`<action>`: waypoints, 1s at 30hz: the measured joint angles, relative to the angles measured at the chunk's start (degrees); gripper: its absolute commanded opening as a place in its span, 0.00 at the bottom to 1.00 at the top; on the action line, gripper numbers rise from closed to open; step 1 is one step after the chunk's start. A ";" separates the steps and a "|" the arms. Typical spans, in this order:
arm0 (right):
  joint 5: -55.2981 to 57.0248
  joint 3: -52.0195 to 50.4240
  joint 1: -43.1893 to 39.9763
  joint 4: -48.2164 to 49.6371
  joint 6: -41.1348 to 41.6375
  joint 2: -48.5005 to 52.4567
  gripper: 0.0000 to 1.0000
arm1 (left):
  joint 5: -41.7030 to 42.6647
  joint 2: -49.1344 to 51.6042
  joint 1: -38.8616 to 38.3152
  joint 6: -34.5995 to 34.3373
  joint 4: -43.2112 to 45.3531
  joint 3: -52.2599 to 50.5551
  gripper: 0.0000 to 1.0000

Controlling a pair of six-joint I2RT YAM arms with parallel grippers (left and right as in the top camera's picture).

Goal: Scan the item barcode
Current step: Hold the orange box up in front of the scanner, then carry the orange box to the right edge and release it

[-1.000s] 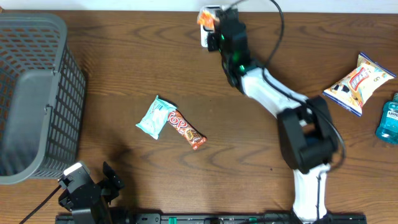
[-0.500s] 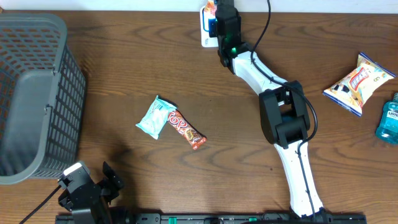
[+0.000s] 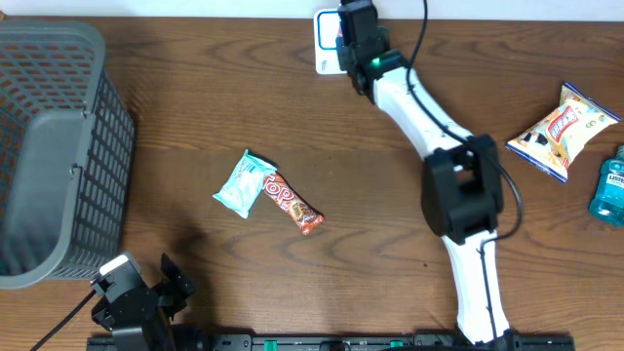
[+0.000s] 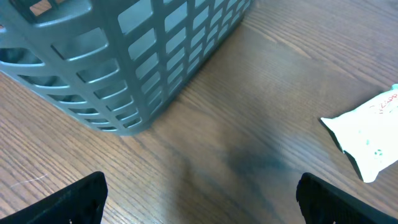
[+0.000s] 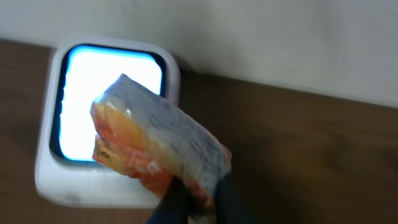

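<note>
Right-wrist view: the right end effector [image 5: 198, 198] is clamped tight on the lower end of the orange snack packet [image 5: 158, 146]. The packet hangs tilted just above the lit window of the white scanner [image 5: 78, 99], at the far edge of the worktop [image 5: 298, 149]. We judge that it is gripped by one end so that its broad face stays bare to the window; whether the barcode faces down cannot be told.

Left-wrist view: the left end effector [image 4: 199, 193] stands fully open and empty, low over bare wood beside the grey basket [image 4: 124, 68]. We read this as parked clear of the scan.

Overhead view: the right arm [image 3: 429, 107] stretches to the scanner, and its wrist covers the orange snack packet. A second earlier the packet showed at the scanner's top edge, clear of the wrist, and the elbow lay farther out. The white packet [image 3: 244, 183] and candy bar [image 3: 292, 203] have not moved.
</note>
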 measured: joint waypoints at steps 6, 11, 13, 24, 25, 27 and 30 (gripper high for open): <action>6.58 0.48 -1.44 -21.77 2.23 -8.28 0.01 | 0.02 -0.02 0.00 0.00 0.02 0.00 0.97; 15.41 0.63 -6.51 -45.00 11.74 -10.29 0.01 | 0.02 0.00 0.00 0.00 0.04 0.00 0.97; 18.05 0.00 -10.10 -54.86 18.12 -10.23 0.01 | 0.02 0.00 0.00 0.00 0.02 0.00 0.97; 28.20 -5.68 -32.06 -63.56 43.63 -10.14 0.01 | 0.02 0.00 0.00 0.00 0.02 0.00 0.97; 27.91 -6.80 -34.01 -60.89 44.46 -10.14 0.06 | 0.00 0.00 0.00 0.00 0.04 0.00 0.97; 26.56 -9.05 -37.86 -56.50 45.44 -9.97 0.17 | 0.02 0.00 0.00 0.00 0.02 0.00 0.97; 21.55 -12.22 -43.34 -51.17 44.98 -9.75 0.68 | 0.00 0.00 0.00 0.00 0.02 0.00 0.97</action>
